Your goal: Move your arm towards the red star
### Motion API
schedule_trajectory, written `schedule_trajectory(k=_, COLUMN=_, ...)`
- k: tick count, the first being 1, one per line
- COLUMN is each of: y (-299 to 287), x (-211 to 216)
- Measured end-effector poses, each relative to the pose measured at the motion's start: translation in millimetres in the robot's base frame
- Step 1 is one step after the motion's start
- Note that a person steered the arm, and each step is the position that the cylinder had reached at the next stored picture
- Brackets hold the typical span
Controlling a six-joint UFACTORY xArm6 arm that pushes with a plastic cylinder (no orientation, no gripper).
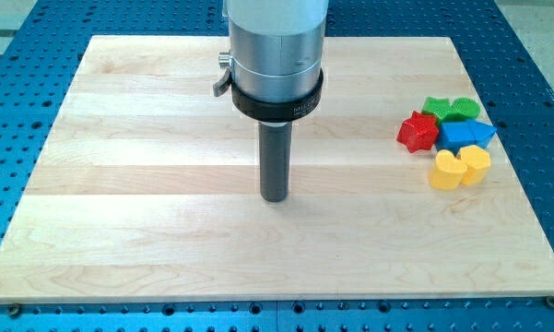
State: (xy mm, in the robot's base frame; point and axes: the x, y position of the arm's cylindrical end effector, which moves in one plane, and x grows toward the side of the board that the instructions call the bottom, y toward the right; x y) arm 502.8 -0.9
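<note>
My tip, the flat lower end of a straight dark rod, rests on bare wood near the middle of the pale wooden table, with no block touching it. The arm carries no pincer at all, so there is nothing to stand apart, together or clamped; the rod is built only to push.

The red star lies well off to the view's right of my tip and slightly toward the view's top, at the near edge of a tight cluster, which makes it the first block a straight run rightward would meet. Behind it, farther right, sit two green blocks whose exact shapes are hard to make out, and a blue block, angular, just beside the star. A yellow heart and a yellow hexagon press together below the blue one. All look like smooth, glossy moulded pieces against the matt, banded grain of the planks.

By my judgement the approach is not yet begun: open board separates rod and star, and a careless run could scatter the neighbours.
</note>
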Motion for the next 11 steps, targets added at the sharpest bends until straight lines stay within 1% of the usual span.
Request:
schedule_trajectory(k=3, y=4.9, x=-6.2)
schedule_trajectory(k=4, y=32.3, x=-26.9)
schedule_trajectory(k=5, y=79.9, x=-70.1)
schedule_trajectory(k=6, y=88.9, x=-71.4)
schedule_trajectory(k=7, y=108.0, x=-90.5)
schedule_trajectory(k=8, y=138.4, x=-140.8)
schedule_trajectory(k=9, y=160.4, x=-182.4)
schedule_trajectory(k=10, y=206.8, x=-199.8)
schedule_trajectory(k=11, y=278.6, x=-221.7)
